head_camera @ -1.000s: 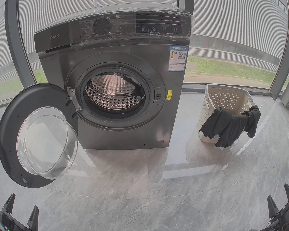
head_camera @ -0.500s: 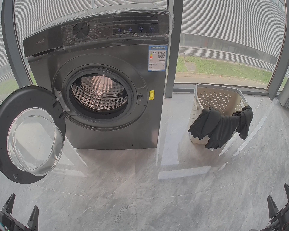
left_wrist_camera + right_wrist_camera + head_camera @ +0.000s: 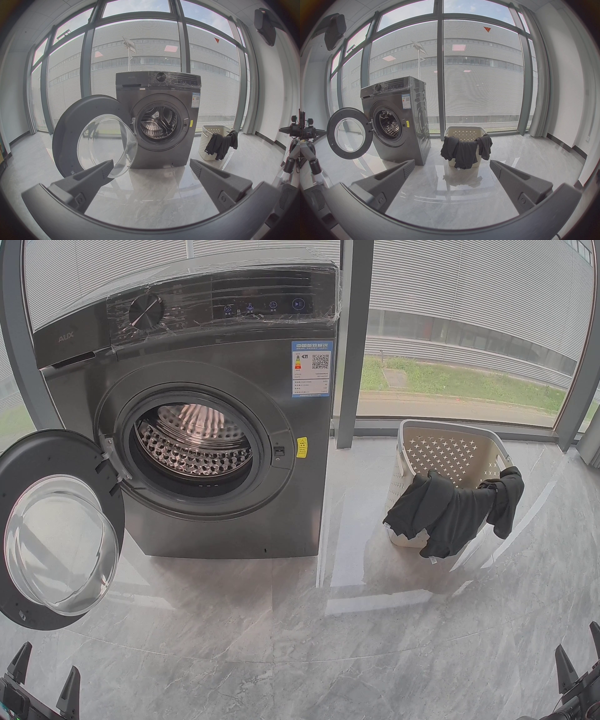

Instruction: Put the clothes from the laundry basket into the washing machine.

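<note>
A grey washing machine point(image 3: 200, 427) stands on the floor with its round door point(image 3: 56, 534) swung wide to the left and the steel drum point(image 3: 190, 440) bare inside. To its right sits a cream laundry basket point(image 3: 450, 452) with dark clothes point(image 3: 450, 509) draped over its near rim. My left gripper point(image 3: 44, 674) is low at the near left, open with nothing in it. My right gripper point(image 3: 578, 655) is low at the near right, also open and holding nothing. Both are far from the basket point(image 3: 465, 133) and the machine point(image 3: 159, 118).
Tall glass windows point(image 3: 475, 334) with dark pillars point(image 3: 353, 346) run behind the machine and basket. The glossy grey marble floor point(image 3: 312, 640) stretches wide between me and them. The open door point(image 3: 93, 137) juts out toward my left side.
The head view has shifted, so the machine and basket now sit further left in it and slightly nearer. Both grippers hold the same place and stay open.
</note>
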